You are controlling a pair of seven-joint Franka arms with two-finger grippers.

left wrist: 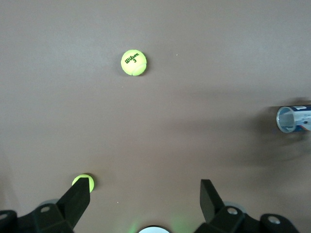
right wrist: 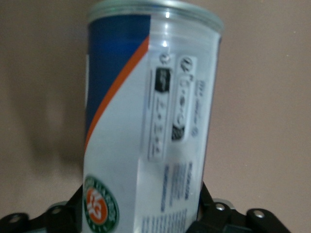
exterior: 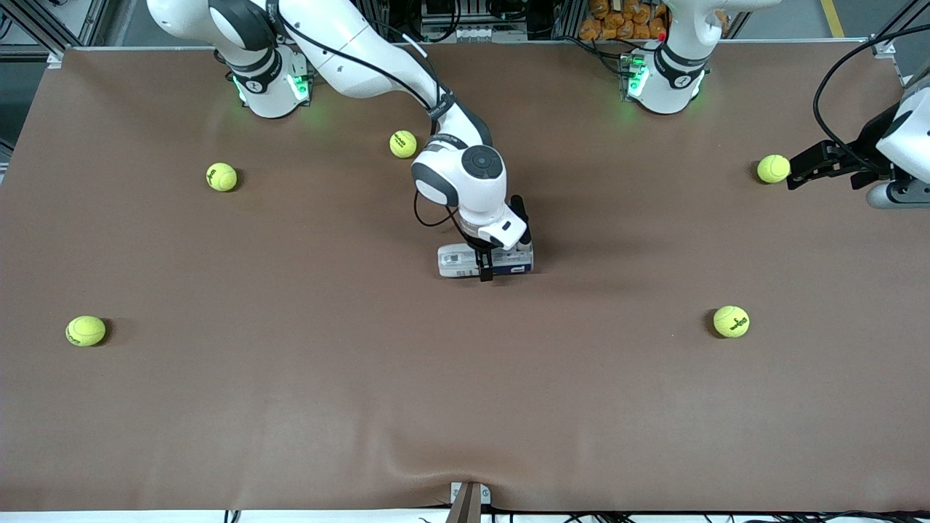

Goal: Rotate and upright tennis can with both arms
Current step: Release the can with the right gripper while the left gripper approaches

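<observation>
Tennis can (exterior: 484,260) lies on its side mid-table. Right gripper (exterior: 485,270) straddles it, a finger on each side; grip or release, cannot tell. Left gripper (exterior: 793,176) waits, spread wide, beside a tennis ball (exterior: 773,168) at the left arm's end.

Open left claw (left wrist: 146,196) above brown table (left wrist: 218,73), two tennis balls (left wrist: 133,62), seemingly tennis can (left wrist: 293,119) at edge.
</observation>
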